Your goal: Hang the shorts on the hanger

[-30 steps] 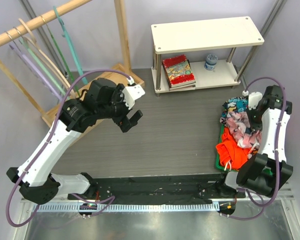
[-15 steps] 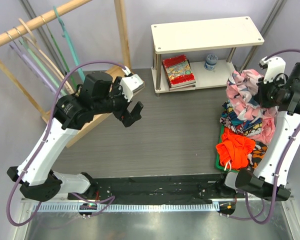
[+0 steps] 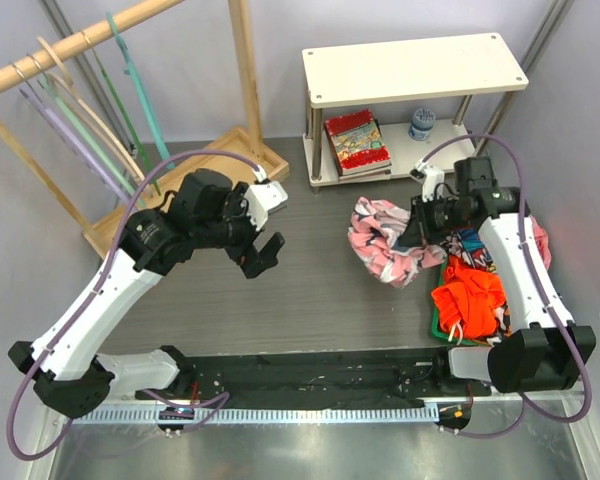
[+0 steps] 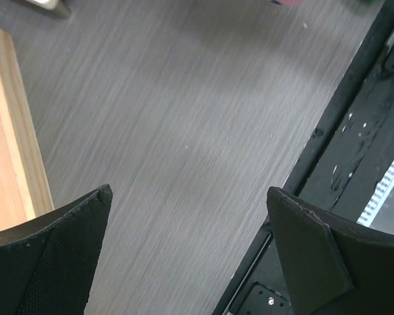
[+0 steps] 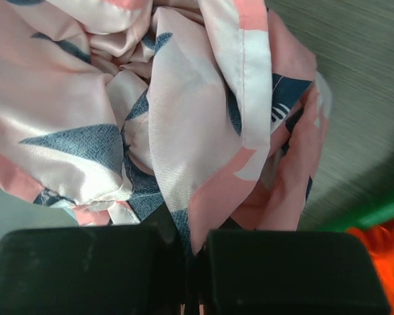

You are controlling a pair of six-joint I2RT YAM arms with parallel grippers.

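Shorts (image 3: 385, 243) are bunched in a pink wad right of desk (image 3: 310, 290) centre, just left of the green tray (image 3: 438, 325) that holds the orange-red garment (image 3: 470, 295). Your right end effector (image 3: 427, 222) is on the wad's right side. In the wrist view its fingers (image 5: 85, 269) are pressed together on a fold of the pink fabric. The wad is held up above the desk.

Your left end effector (image 3: 260, 250) is spread wide with nothing between the fingers. It hangs over bare desk, just right of the rack's wooden base (image 4: 6, 131).

The hanger (image 3: 140, 95) is on the wooden rail (image 3: 80, 40) at far left among other hangers, well apart from the shorts and both end effectors.
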